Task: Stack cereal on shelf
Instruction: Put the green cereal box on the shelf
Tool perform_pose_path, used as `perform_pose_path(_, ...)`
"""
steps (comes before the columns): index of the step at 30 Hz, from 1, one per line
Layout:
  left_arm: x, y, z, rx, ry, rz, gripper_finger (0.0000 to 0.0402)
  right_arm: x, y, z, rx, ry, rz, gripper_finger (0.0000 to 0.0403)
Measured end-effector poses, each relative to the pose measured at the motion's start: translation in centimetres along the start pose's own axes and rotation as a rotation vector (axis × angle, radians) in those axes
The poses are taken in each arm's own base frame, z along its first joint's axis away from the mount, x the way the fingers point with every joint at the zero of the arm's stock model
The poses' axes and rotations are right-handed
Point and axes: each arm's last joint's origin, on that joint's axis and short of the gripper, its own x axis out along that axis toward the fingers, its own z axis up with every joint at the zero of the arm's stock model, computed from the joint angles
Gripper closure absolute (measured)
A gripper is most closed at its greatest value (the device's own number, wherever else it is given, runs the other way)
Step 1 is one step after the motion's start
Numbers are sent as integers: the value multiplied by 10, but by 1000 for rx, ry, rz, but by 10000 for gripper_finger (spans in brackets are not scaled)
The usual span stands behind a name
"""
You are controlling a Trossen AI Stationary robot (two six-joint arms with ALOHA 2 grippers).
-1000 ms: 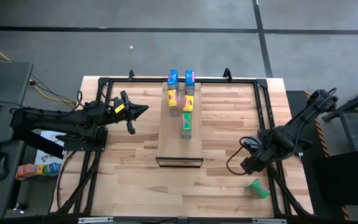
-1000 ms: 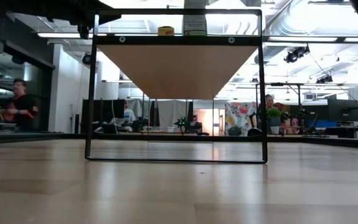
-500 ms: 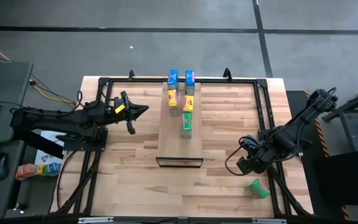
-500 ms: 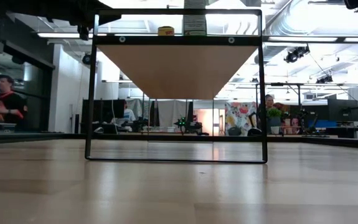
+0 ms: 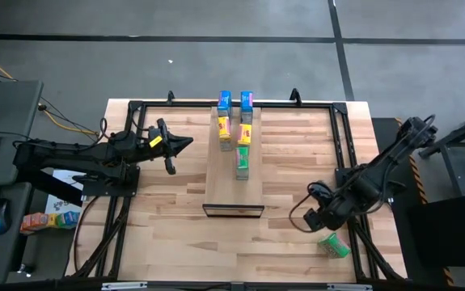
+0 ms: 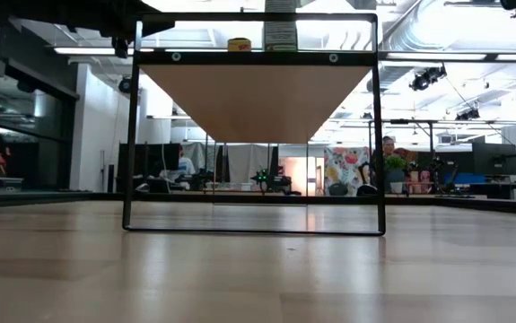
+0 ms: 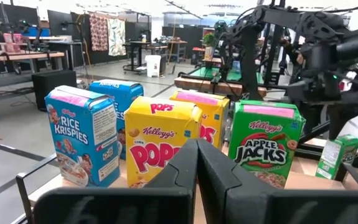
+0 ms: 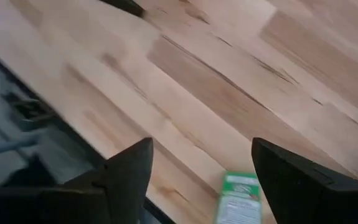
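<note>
While five boxes stand on the shelf (image 5: 216,182), the right gripper (image 8: 197,171), fingers spread, hovers near the last green box (image 5: 333,245) lying on the surface (image 5: 167,242); next it must descend and pinch it; left gripper (image 5: 171,148) waits, fingers pressed together

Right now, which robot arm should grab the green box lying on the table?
Probably the right. The right gripper hangs with open jaws just beside the loose green cereal box near the table's front right corner. The left gripper, jaws shut, waits left of the shelf, far from that box.
</note>
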Motion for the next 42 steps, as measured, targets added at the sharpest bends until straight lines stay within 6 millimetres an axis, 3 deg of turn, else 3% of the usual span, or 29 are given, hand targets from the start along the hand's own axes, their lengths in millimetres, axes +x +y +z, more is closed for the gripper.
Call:
perform_pose_path(4, 0, 0, 0, -1, -1, 0, 401, -2, 14, -3, -15, 67, -155, 135)
perform_pose_path(9, 0, 0, 0, -11, -1, 0, 401, -32, 38, -9, -65, 62, -347, 135)
perform_pose_path(18, 0, 0, 0, -11, 0, 0, 401, -47, 71, -39, -279, -23, -282, 135)
perform_pose_path(27, 0, 0, 0, -10, 0, 0, 401, -24, 79, -57, -354, 83, -359, 135)
perform_pose_path(31, 0, 0, 0, -10, 0, 0, 401, -15, 80, -57, -217, 185, -421, 135)
perform_pose_path(34, 0, 0, 0, -11, 1, 0, 401, -6, 73, -54, -83, 272, -511, 135)
perform_pose_path(42, 0, -1, -1, -9, 10, -16, 401, 28, 49, -50, -18, 423, -667, 135)
